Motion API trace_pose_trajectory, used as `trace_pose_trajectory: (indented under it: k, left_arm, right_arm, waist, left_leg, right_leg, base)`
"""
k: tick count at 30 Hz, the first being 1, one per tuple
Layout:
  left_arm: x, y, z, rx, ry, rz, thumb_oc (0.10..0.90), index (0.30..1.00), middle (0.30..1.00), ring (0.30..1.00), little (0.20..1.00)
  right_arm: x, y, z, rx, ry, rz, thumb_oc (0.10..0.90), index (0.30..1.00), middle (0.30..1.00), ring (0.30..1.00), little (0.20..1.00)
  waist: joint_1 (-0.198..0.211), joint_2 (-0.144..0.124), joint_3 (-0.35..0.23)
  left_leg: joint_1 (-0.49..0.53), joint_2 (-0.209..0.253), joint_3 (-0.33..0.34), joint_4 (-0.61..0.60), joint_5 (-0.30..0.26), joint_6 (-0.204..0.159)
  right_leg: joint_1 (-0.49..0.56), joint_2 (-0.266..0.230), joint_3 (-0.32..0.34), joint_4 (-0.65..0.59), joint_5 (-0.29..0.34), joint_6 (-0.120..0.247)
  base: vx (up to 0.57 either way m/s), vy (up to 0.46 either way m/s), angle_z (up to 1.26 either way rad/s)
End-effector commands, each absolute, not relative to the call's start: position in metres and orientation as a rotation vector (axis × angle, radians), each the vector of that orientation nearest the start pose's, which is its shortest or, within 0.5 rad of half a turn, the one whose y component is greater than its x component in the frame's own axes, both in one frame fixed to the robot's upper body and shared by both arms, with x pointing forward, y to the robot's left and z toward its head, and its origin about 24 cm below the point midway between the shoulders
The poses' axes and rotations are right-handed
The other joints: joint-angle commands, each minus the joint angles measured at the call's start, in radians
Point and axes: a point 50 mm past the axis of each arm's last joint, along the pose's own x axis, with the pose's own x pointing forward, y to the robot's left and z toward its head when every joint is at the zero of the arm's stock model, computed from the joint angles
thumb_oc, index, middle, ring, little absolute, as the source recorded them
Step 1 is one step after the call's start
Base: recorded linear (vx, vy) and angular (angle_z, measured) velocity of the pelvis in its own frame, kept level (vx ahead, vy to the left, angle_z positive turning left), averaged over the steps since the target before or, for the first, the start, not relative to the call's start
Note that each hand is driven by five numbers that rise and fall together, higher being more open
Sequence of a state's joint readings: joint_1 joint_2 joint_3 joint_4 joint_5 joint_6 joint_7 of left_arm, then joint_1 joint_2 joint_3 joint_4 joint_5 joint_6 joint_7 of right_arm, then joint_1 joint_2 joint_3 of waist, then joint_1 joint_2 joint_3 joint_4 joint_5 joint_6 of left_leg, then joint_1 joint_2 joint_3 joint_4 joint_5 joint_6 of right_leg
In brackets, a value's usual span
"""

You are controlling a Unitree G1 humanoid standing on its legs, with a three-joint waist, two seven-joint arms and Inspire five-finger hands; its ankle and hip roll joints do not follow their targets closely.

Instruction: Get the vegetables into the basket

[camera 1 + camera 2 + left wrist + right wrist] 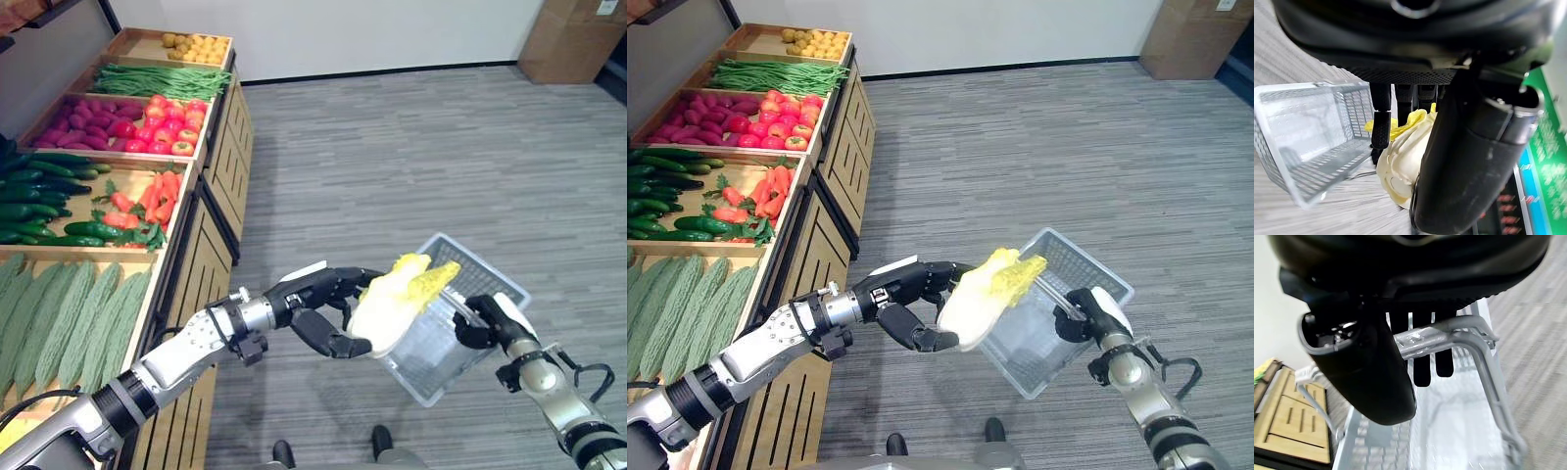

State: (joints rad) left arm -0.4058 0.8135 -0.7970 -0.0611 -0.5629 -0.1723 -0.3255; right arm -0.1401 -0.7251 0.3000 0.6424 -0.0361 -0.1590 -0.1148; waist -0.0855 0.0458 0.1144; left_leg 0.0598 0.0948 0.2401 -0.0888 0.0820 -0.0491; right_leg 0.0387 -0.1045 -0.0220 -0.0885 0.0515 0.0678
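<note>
My right hand (487,321) is curled round the handle (1449,334) of the basket (490,279), carrying it clear of the floor (411,157); the basket is tilted, its opening facing up and toward my left. My left hand (318,304) is closed on the cabbage (392,299), fingers (1380,128) over one side and thumb under the white base. The cabbage is held at the basket's near-left rim, partly over the opening. I cannot tell if it touches the rim. Its long axis runs obliquely: white stem end low and toward my left hand's palm, yellow leaf tips (431,274) high and pointing over the basket.

Left of the basket stands the wooden stand (211,196) with produce bins in a row. Nearest to me is a bin of yellow produce, partly in view, then the bin of pale green bitter gourds (69,313). Beyond it lie cucumbers (39,196) beside carrots (142,206). Further on are red tomatoes (167,127) next to dark red tubers (83,122). Then come the green beans (162,80), and farthest, small yellow produce (196,47). A cardboard box (573,39) stands at the far wall, well beyond the basket.
</note>
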Motion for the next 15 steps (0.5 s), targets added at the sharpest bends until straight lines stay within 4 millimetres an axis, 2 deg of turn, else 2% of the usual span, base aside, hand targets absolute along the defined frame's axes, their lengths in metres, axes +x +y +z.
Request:
trace_pose_trajectory:
  k: [1, 2, 5, 10, 12, 15]
  left_arm:
    - [0.271, 0.106, 0.126, 0.488, -0.319, -1.023, 0.400, 0.300, 0.300, 0.300, 0.300]
    - [0.277, 0.107, 0.127, 0.614, -0.356, -0.997, 0.400, 0.300, 0.300, 0.300, 0.300]
    - [0.283, 0.109, 0.122, 0.694, -0.358, -0.951, 0.400, 0.300, 0.300, 0.300, 0.300]
    - [0.300, 0.118, 0.092, 0.866, -0.286, -0.812, 0.400, 0.300, 0.300, 0.300, 0.300]
    - [0.306, 0.120, 0.077, 0.916, -0.252, -0.740, 0.400, 0.300, 0.300, 0.300, 0.300]
    - [0.308, 0.121, 0.068, 0.956, -0.241, -0.685, 0.400, 0.300, 0.300, 0.300, 0.300]
  right_arm:
    - [0.299, -0.294, 0.078, -0.797, -0.013, -0.070, 0.400, 0.300, 0.300, 0.300, 0.300]
    - [0.303, -0.288, 0.084, -0.778, -0.048, -0.062, 0.400, 0.300, 0.300, 0.300, 0.300]
    - [0.307, -0.280, 0.088, -0.748, -0.072, -0.050, 0.400, 0.300, 0.300, 0.300, 0.300]
    - [0.309, -0.255, 0.093, -0.658, -0.138, 0.025, 0.400, 0.300, 0.300, 0.300, 0.300]
    - [0.307, -0.237, 0.096, -0.581, -0.182, 0.075, 0.400, 0.300, 0.300, 0.300, 0.300]
    - [0.301, -0.222, 0.093, -0.525, -0.203, 0.129, 0.400, 0.300, 0.300, 0.300, 0.300]
  waist:
    - [0.013, -0.041, -0.060]
    - [0.016, -0.041, -0.060]
    - [0.018, -0.041, -0.058]
    - [0.015, -0.042, -0.064]
    - [0.012, -0.044, -0.062]
    - [0.012, -0.045, -0.061]
  left_leg:
    - [0.027, 0.019, -0.047, 0.002, -0.056, -0.040]
    - [0.027, 0.018, -0.048, 0.002, -0.056, -0.040]
    - [0.029, 0.018, -0.047, 0.002, -0.057, -0.039]
    - [0.035, 0.020, -0.038, 0.002, -0.061, -0.038]
    - [0.036, 0.020, -0.034, 0.002, -0.063, -0.037]
    - [0.037, 0.020, -0.029, 0.002, -0.066, -0.036]
  right_leg:
    - [0.016, -0.013, 0.001, 0.001, -0.008, 0.092]
    - [0.017, -0.013, 0.001, 0.001, -0.008, 0.092]
    - [0.017, -0.013, 0.002, 0.001, -0.009, 0.092]
    - [0.019, -0.012, 0.008, 0.001, -0.012, 0.092]
    - [0.017, -0.013, 0.012, 0.001, -0.011, 0.092]
    - [0.015, -0.014, 0.013, 0.001, -0.012, 0.092]
  base:
    - [0.00, 0.000, 0.00]
    - [0.00, 0.000, 0.00]
    - [0.00, 0.000, 0.00]
    - [0.00, 0.001, -0.01]
    - [0.00, 0.005, -0.08]
    - [0.01, -0.001, -0.03]
